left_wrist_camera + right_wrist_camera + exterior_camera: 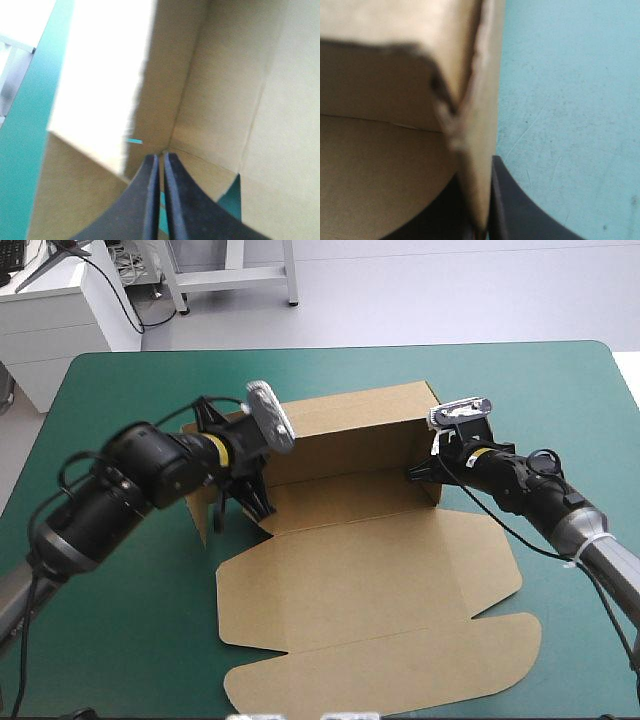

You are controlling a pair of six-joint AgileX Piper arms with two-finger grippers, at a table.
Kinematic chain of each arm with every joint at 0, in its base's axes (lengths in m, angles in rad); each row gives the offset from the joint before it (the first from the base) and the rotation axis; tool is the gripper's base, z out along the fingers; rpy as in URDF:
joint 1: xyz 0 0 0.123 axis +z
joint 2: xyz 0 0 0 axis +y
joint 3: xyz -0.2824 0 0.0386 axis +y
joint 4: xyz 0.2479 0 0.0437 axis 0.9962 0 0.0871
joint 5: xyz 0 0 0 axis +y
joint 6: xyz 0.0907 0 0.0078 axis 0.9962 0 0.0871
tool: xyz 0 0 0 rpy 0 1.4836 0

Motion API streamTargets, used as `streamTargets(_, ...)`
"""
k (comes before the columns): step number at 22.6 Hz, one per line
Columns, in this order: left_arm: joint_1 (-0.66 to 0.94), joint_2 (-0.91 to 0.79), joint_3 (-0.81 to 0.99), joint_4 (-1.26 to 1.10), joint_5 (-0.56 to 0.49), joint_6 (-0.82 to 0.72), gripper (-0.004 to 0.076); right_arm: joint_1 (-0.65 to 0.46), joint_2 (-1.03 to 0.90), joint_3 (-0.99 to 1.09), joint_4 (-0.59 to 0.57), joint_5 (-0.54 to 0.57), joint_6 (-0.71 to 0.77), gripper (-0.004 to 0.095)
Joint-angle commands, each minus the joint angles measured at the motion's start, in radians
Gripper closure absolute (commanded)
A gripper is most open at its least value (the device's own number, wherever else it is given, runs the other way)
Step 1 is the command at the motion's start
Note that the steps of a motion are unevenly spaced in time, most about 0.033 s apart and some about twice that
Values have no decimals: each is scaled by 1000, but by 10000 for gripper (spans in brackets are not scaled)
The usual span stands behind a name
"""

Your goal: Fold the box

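Left gripper [161, 159], its black fingers drawn together to a thin slit with only a sliver of teal-green showing between them, noses into the inner corner at the left end of the brown box [360, 570]. Its tips sit where the upright left flap [200, 510] meets the raised back wall [350, 425]. No board shows in the slit.

Centre, the box sits on the middle of the teal-green table [120, 640]. Its back wall stands along the side toward the far edge, and its wide lid [400, 660] lies flat, reaching toward the near edge.

At the right end, the right gripper [479, 200] is clamped on the standing right end wall [432, 455]. One black finger lies outside the board over the bare cover, the other inside the box, with the sheet pinched between them near the corner it shares with the back wall.
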Motion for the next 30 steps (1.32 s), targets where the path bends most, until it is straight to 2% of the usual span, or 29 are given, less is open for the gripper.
streamTargets(1,179,-18,-140,-181,-34,-17,714,-5,-37,-39,8,-41,1,927)
streamTargets(4,496,-18,-173,-459,-23,-26,718,-5,-37,-39,8,-2,1,927)
streamTargets(7,783,7,-151,-693,56,-28,718,-5,-37,-39,8,9,1,927)
streamTargets(9,924,11,-98,-799,92,-28,718,-5,-37,-39,8,21,1,927)
streamTargets(13,1084,11,75,-899,65,-28,718,-5,-37,-37,8,23,1,927)
streamTargets(18,1119,11,216,-910,-14,-28,718,-5,-37,-37,5,30,1,927)
streamTargets(20,1119,11,257,-912,-25,-28,717,-5,-37,-50,-28,54,-2,927)
streamTargets(26,1119,11,270,-935,-84,-28,717,-5,-37,-206,-127,323,113,923)
streamTargets(30,1119,11,270,-937,-90,-28,717,-5,-37,-335,-170,452,185,923)
